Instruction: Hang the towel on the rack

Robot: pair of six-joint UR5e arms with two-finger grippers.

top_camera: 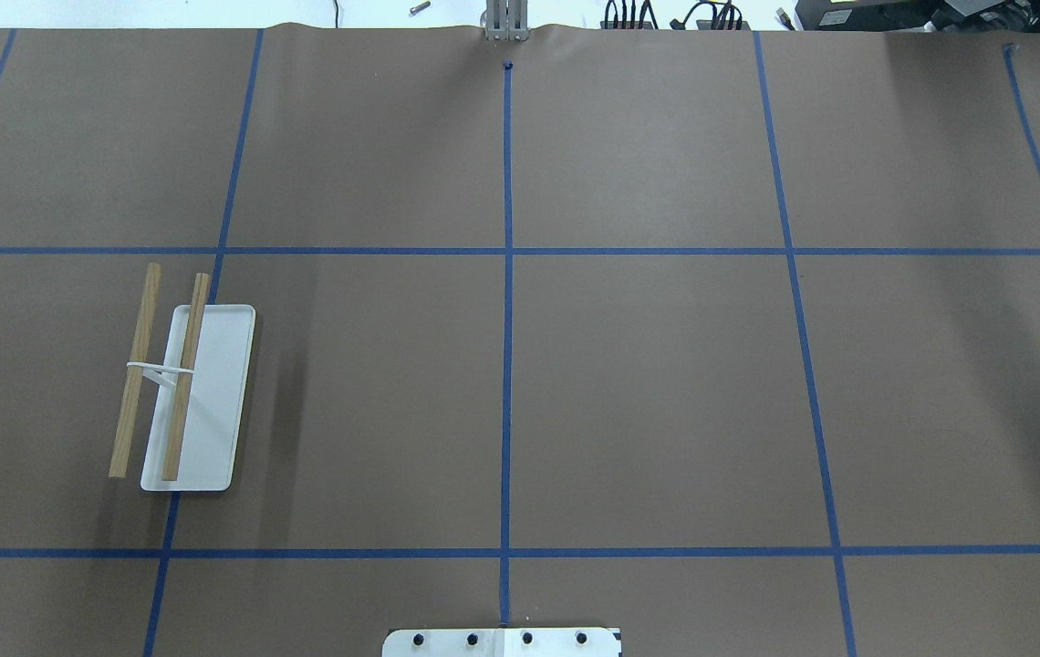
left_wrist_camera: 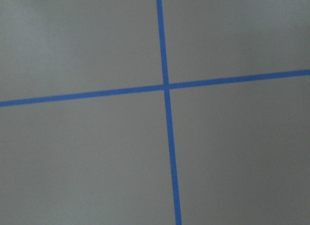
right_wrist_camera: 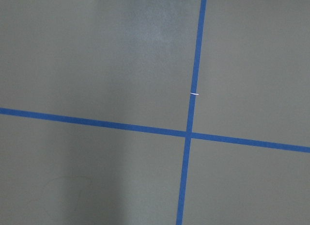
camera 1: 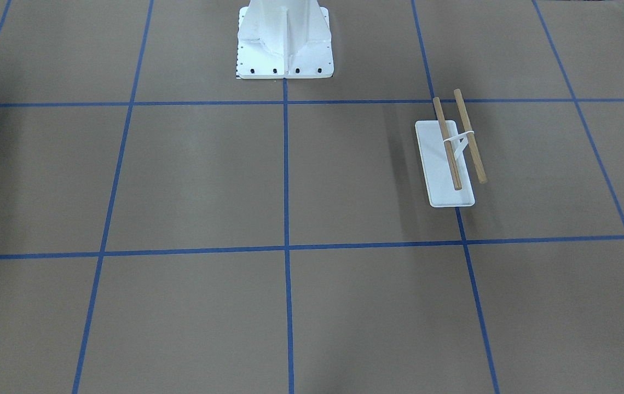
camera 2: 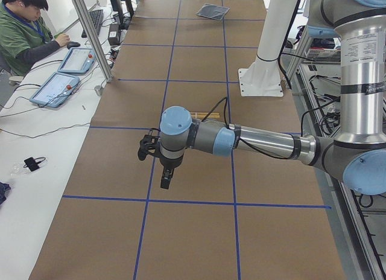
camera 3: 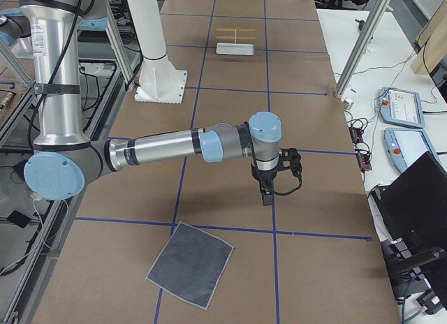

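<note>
**Inspector:** Where is the towel?

**Surveyor:** The small square cloth towel (camera 3: 190, 263) lies flat with its dark grey face up. It is on the brown paper-covered table (camera 3: 314, 163) at the robot's right end. One corner reaches a blue tape line (camera 3: 314, 233).

**Inspector:** And the rack?

**Surveyor:** The small rack (top_camera: 214, 401) has a flat white rectangular base, a thin white upright and two parallel brown wooden dowel rods (top_camera: 139, 347). It stands at the table's left end, well apart from the towel. The towel is not yet hung on it.

**Inspector:** What about the grippers?

**Surveyor:** The left gripper (camera 2: 165, 181) hangs pointing down over the paper, in front of the rack in the left side view. The right gripper (camera 3: 266, 197) hangs pointing down near the towel, apart from it. Each gripper appears only in a side view, so I cannot tell whether either is released or clenched.

**Inspector:** And the wrist cameras?

**Surveyor:** Each shows brown paper and a crossing of blue tape.
</note>
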